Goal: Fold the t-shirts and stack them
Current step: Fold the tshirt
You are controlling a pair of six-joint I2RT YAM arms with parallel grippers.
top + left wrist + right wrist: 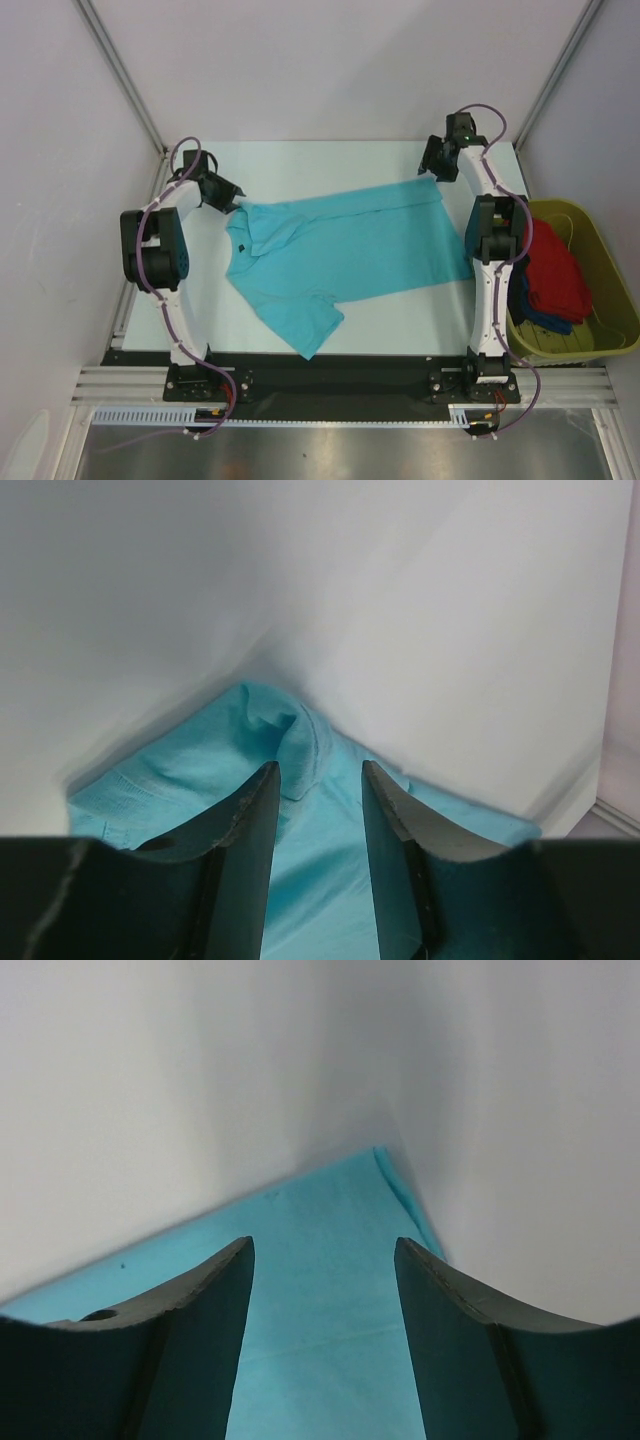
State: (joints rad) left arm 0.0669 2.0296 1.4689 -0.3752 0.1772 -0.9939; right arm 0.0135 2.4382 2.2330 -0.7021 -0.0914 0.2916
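Observation:
A turquoise t-shirt (350, 250) lies spread on the white table (300, 165), collar to the left and hem to the right, with one sleeve pointing to the near edge. My left gripper (232, 203) is at the shirt's far left corner by the collar. In the left wrist view its jaws (319, 770) stand apart over the turquoise cloth (190, 770), the collar fold (297, 738) just past the tips. My right gripper (432, 168) is at the far right hem corner, and its jaws (322, 1245) are wide apart over flat cloth (320, 1195).
An olive-green tub (600, 345) stands at the table's right edge beside the right arm. It holds a red t-shirt (555, 270) over a dark blue one (535, 318). White walls close in the back and both sides.

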